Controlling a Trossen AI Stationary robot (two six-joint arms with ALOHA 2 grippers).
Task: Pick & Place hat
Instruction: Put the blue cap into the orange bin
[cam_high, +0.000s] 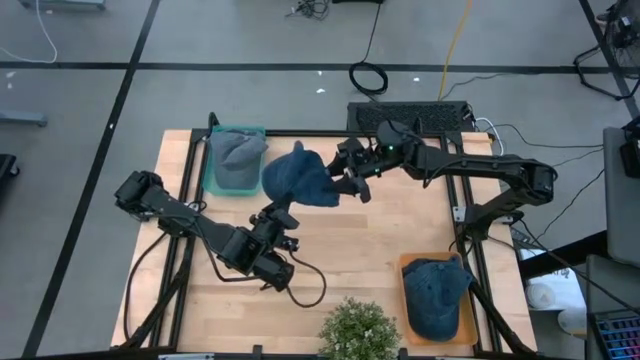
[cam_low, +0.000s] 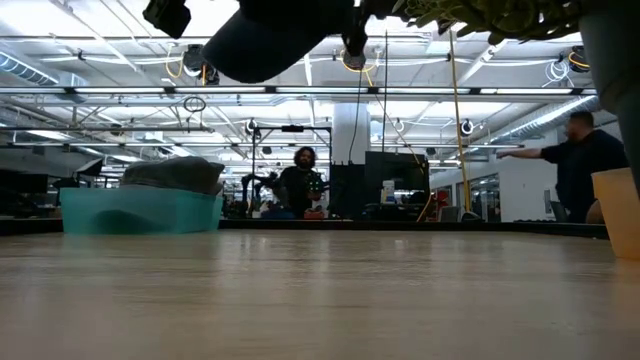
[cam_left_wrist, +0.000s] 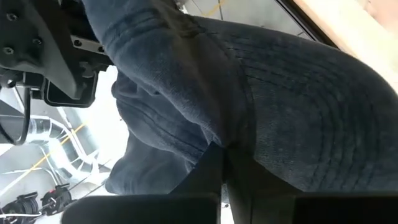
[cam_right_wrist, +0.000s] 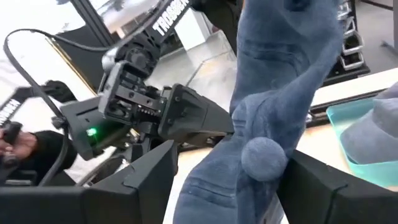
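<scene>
Up above the wooden surface (cam_high: 370, 240), the left gripper (cam_high: 283, 213) holds one blue denim cap (cam_high: 300, 177), which hangs in the air between it and the right gripper. The right gripper's fingers (cam_right_wrist: 149, 171) are still part open around the cap's crown at its top button, while the left gripper pinches the fabric from underneath, its fingers closed on a fold. The lifted cap sits just beside a teal bin (cam_high: 213, 180) at the far left part of the surface, and that bin carries a grey cap (cam_high: 238, 155). Well apart, at the near right corner, an orange tray (cam_high: 405, 300) holds another blue cap (cam_high: 436, 290). A potted plant (cam_high: 358, 331) stands at the near edge. Two people show in the room beyond.
</scene>
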